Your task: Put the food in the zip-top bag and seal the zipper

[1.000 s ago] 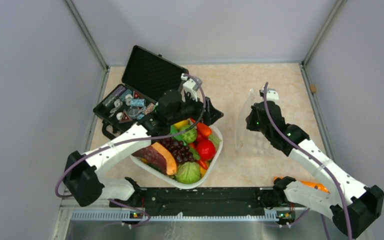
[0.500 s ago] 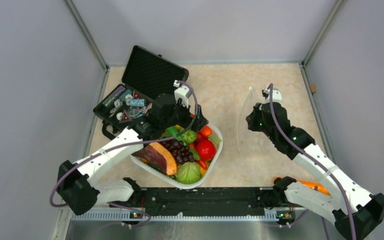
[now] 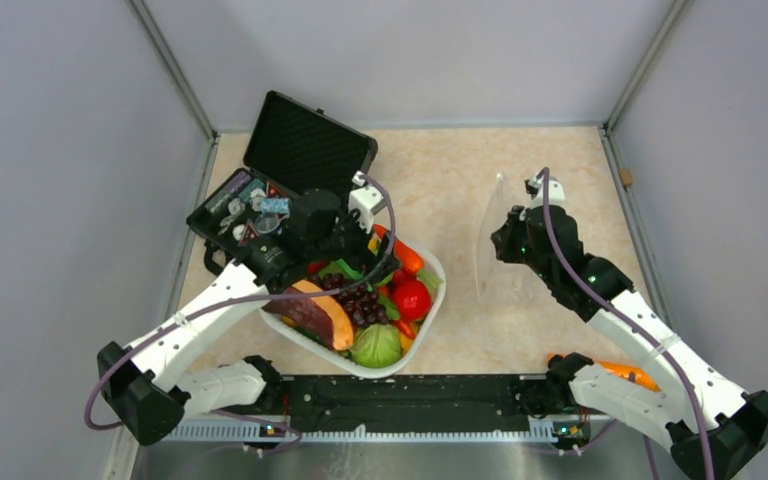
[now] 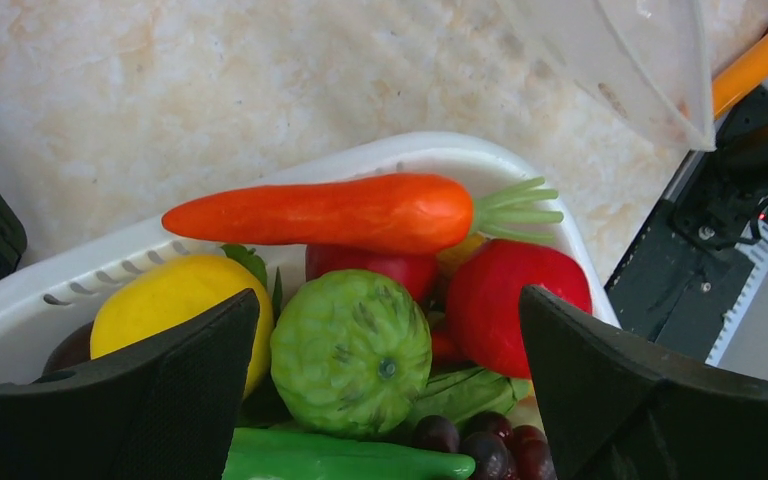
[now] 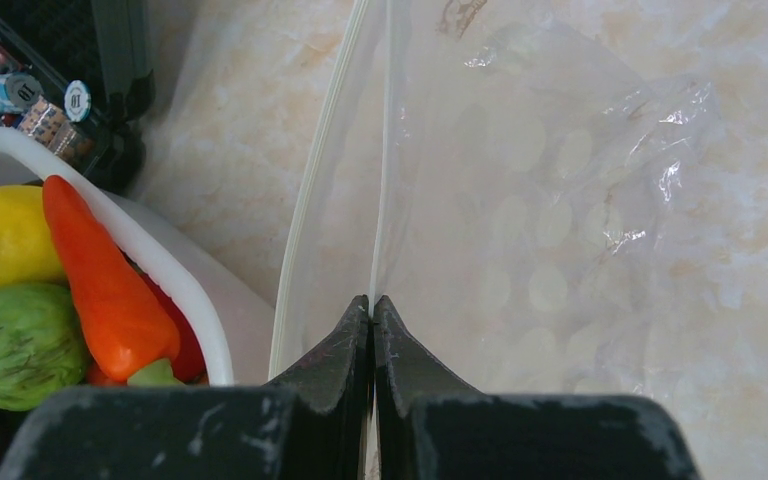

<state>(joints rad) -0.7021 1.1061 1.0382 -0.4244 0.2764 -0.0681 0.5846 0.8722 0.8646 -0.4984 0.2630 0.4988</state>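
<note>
The left gripper has pulled back over the white basket, jaws spread wide above the food piled inside. The right gripper stays clamped on the mouth edge of the zip-top bag, upright on the bench.

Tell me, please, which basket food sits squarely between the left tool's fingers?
The ribbed round green fruit: it is centred, while the lemon and red tomato sit off to the sides.
</note>
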